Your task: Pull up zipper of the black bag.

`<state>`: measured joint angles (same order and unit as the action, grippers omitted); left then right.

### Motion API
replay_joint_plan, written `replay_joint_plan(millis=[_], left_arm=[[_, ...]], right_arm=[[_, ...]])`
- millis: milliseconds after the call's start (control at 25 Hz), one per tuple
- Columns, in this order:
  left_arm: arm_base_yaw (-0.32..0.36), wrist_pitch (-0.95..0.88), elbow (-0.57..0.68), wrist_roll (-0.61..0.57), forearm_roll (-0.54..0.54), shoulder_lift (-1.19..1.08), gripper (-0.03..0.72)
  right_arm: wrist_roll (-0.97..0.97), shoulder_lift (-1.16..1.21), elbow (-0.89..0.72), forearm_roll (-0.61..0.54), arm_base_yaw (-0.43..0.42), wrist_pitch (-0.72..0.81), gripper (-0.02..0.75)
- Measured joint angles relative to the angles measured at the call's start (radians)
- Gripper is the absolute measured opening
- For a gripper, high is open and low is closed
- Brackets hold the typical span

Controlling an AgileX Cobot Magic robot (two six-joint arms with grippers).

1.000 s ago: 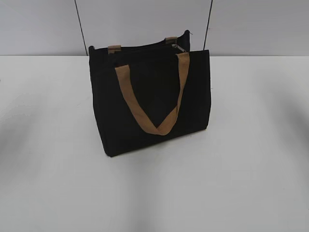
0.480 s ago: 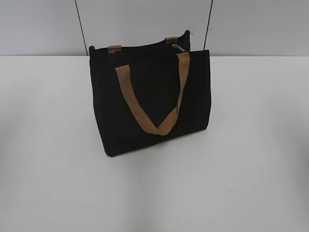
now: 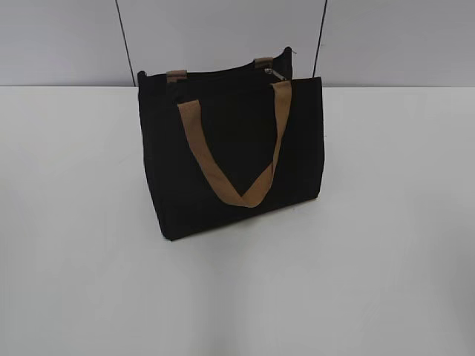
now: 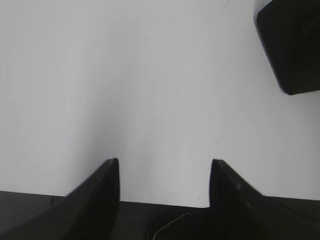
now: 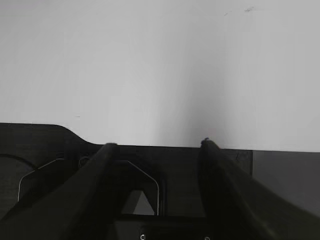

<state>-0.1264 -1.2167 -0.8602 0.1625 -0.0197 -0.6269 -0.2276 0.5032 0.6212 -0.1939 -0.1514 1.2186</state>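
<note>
The black bag [image 3: 237,148] stands upright on the white table in the exterior view, with tan strap handles; the front one [image 3: 237,159] hangs down its face. The zipper [image 3: 223,74] runs along the top edge, and its small silvery pull [image 3: 276,74] sits near the right end. No gripper shows in the exterior view. In the left wrist view my left gripper [image 4: 164,162] is open and empty over bare table, and a corner of the bag [image 4: 292,45] shows at the top right. In the right wrist view my right gripper [image 5: 157,144] is open and empty, with no bag in sight.
The white table [image 3: 386,259] stretches around the bag. A pale wall [image 3: 223,30] with two thin dark vertical lines stands behind it. A dark robot base [image 5: 30,160] fills the lower part of the right wrist view.
</note>
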Motion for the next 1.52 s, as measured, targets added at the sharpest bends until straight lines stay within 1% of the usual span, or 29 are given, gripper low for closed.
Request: replay_joint_plan(millis=[120,200,360,640,800,920,1000,1280,1520], left_arm=[[0.0,0.001,0.065,-0.032,-0.005,0.139,0.431],[0.0,0.019,0.108,-0.052,-0.027,0.244,0.431],[0.0,0.052,0.187,-0.084,-0.058,0.424,0.431],[0.0,0.086,0.275,-0.105,-0.061,0.625,0.431],[0.0,0.132,0.313,-0.15,-0.028,0.633,0.431],[0.0,0.144,0.321,-0.17,-0.01,0.633,0.431],[0.0,0.145,0.322,-0.175,-0.003,0.633,0.431],[0.0,0.147,0.322,-0.178,0.037,0.633,0.43],[0.003,0.148,0.322,-0.178,0.041,0.633,0.405]], right_arm=[[0.0,-0.144,-0.062,0.0,0.0,0.002,0.389],[0.0,-0.222,-0.092,-0.001,0.0,0.002,0.389],[-0.005,-0.356,-0.1,-0.003,0.0,0.003,0.389],[-0.068,-0.509,-0.104,-0.004,0.0,0.004,0.389],[-0.086,-0.511,-0.111,-0.006,0.0,-0.007,0.389],[-0.097,-0.511,-0.136,-0.009,0.0,-0.082,0.389],[-0.101,-0.511,-0.147,-0.01,0.0,-0.103,0.389],[-0.103,-0.511,-0.151,-0.012,0.0,-0.111,0.389],[-0.103,-0.511,-0.152,-0.016,0.002,-0.113,0.389]])
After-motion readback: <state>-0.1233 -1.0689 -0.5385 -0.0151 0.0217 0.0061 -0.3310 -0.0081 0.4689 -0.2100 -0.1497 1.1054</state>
